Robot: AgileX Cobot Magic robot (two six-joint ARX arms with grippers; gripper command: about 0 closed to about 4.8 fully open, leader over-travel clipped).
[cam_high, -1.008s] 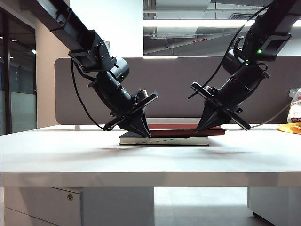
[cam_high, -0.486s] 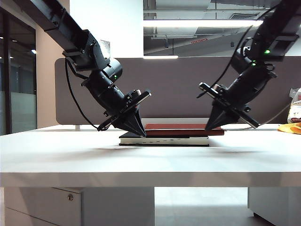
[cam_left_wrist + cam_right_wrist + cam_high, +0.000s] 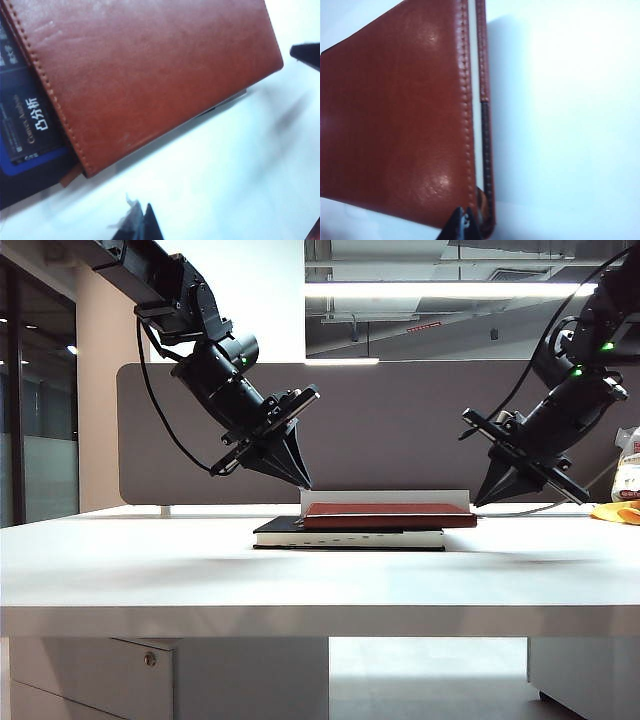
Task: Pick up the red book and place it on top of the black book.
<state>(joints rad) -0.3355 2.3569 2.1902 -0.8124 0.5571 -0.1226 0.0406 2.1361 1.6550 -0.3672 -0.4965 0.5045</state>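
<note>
White counter [image 3: 150, 570], grey partition behind: red book [image 3: 390, 515] lies flat on black book [image 3: 345, 536], long axis left to right.
Left gripper [image 3: 300, 480] hangs above the stack's left end, right gripper [image 3: 484, 502] just off its right end; both sets of fingers pressed together, holding nothing.

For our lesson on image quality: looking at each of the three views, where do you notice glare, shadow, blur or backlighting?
Exterior view: bright ceiling strip behind leaves both arms near-silhouettes; soft shadow under the black book. Left wrist view: table washed out white, left gripper blurred. Right wrist view: shiny highlights on the red book, right gripper out of focus.
</note>
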